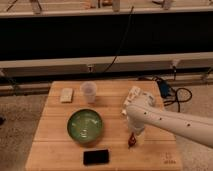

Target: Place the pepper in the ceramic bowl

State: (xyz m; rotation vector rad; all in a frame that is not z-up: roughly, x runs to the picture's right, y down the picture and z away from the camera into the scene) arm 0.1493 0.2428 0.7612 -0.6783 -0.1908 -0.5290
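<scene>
The pepper (pixel 132 141), small and dark red-brown, lies on the wooden table (pixel 50 145) to the right of the ceramic bowl (pixel 85 125). That bowl is glossy green, round and empty, and sits left of centre. My gripper (pixel 133 134) comes in on the white arm (pixel 175 125) from the right and points down right over the pepper, its fingers open just above the pepper. The pepper rests on the table. The arm's wrist hides part of it.
A clear plastic cup (pixel 88 91) stands behind the bowl. A small white block (pixel 66 95) lies at the back left, and a white bottle (pixel 134 94) is behind my wrist. In front of the bowl lies a black phone (pixel 96 156). Cables (pixel 170 92) trail off the table's right side.
</scene>
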